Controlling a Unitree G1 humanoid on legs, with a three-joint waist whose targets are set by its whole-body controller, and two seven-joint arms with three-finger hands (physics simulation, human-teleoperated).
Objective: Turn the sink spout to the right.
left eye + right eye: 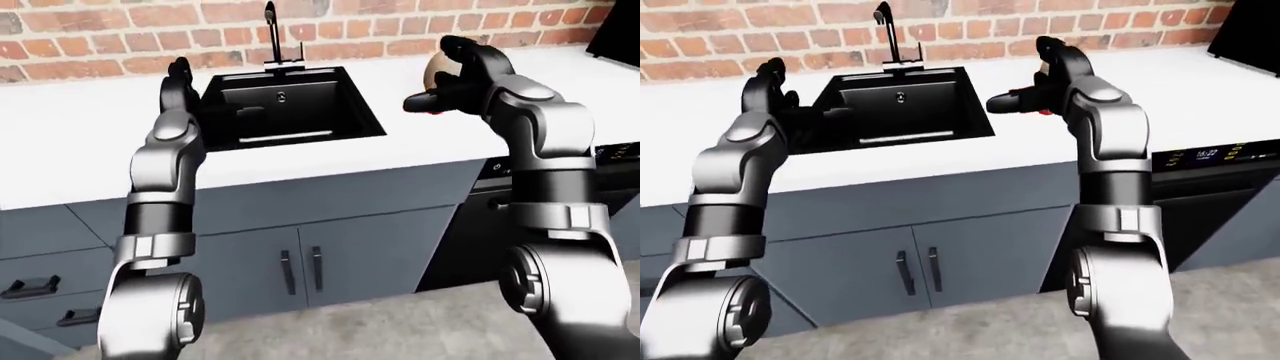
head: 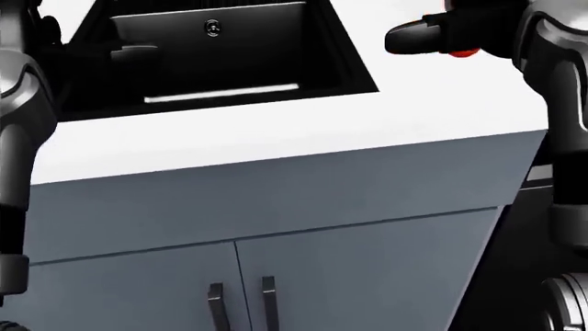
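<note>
Left-eye view: spout (image 1: 269,30) stands at 12 o'clock of the black sink (image 1: 345,124), against the brick wall (image 1: 120,34). Left hand (image 1: 178,79) hovers at the sink's 9 o'clock, fingers spread; right hand (image 1: 462,73) at 3 o'clock, fingers loose, gripping nothing.

Head view: white counter (image 2: 276,138) above grey doors (image 2: 367,269).

Right-eye view: dishwasher (image 1: 1215,187) at 3 o'clock.

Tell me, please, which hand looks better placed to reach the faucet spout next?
Probably the left hand: it hovers open at the sink's left edge, closer to the spout. The right hand stands over the counter just right of the sink, farther away.
</note>
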